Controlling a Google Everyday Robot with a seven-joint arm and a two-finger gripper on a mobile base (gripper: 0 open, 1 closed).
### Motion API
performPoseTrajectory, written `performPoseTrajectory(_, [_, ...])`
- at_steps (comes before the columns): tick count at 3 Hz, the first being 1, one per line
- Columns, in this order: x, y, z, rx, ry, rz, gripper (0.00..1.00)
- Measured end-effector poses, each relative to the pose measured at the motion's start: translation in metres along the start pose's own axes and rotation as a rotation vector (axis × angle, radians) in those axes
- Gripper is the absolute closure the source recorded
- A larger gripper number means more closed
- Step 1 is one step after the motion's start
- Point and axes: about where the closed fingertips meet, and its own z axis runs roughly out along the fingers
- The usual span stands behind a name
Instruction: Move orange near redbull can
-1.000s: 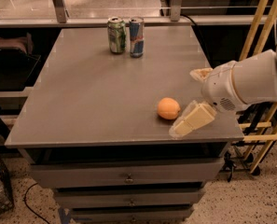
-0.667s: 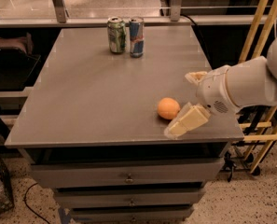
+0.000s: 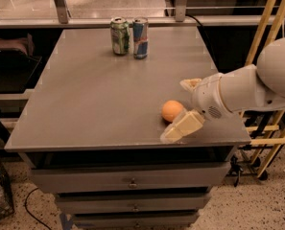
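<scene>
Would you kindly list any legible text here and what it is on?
The redbull can: print too small to read.
The green-and-white can: print too blurred to read.
The orange and the gripper straddling it at the front right of the table: no text.

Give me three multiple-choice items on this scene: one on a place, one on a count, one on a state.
1. Where is the orange? A. beside the cans B. near the table's front right edge C. on the floor
2. How many cans stand on the table? A. two B. one C. three
3. How is the end effector? A. shut on a can B. out of view C. open, fingers either side of the orange

1 B: it lies far from the cans at the back. 2 A: the redbull can and a green can, side by side. 3 C: one finger beyond the orange, one before it.
</scene>
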Motion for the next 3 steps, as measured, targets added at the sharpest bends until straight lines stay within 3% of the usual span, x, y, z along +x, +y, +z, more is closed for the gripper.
performPoseTrajectory(3, [0.0052, -0.0037, 0.0125, -0.023, -0.027, 0.005, 0.64])
